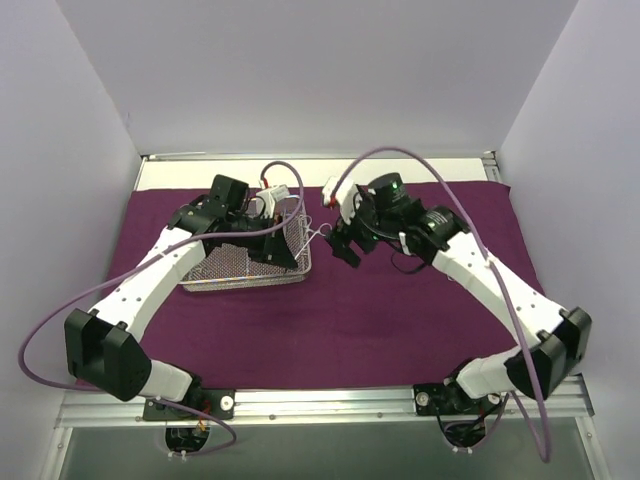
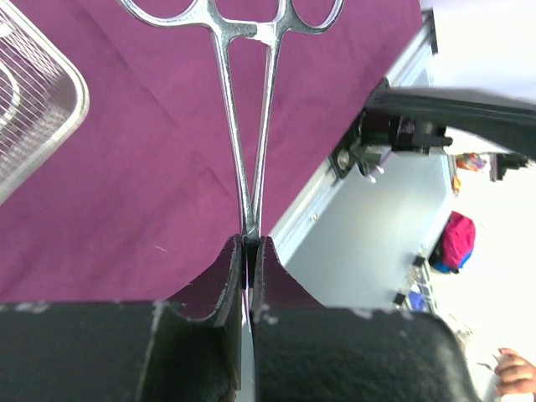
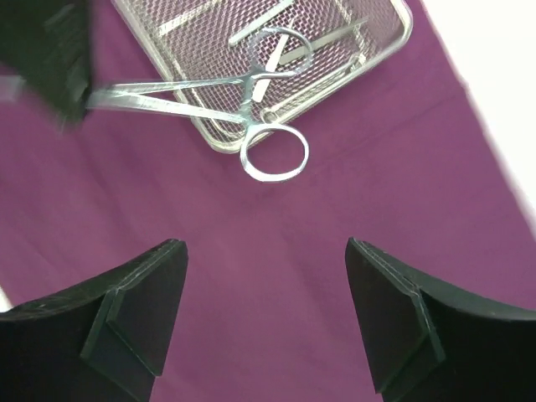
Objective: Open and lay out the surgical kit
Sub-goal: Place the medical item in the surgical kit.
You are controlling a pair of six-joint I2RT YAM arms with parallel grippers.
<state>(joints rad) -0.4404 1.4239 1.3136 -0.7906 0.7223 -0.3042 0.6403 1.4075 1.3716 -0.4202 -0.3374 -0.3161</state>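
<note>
- the left tool (image 2: 249,251) is pressed together, pinching the forceps (image 2: 243,30) at their tip end.
- the forceps' long axis runs from that tool toward the right arm, ring handles pointing that way, 1 ring past the rim of the wire-mesh tray (image 3: 381,46).
- the right tool (image 3: 264,251) is spread and holds nothing, near the rings.
- the tray sits on the maroon cloth wrap (image 1: 400,310), left of centre.

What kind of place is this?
More likely a robot test booth: plain white walls box in a table, a left arm and right arm are bolted to its edge, and a purple cloth holds a wire tray.
</note>
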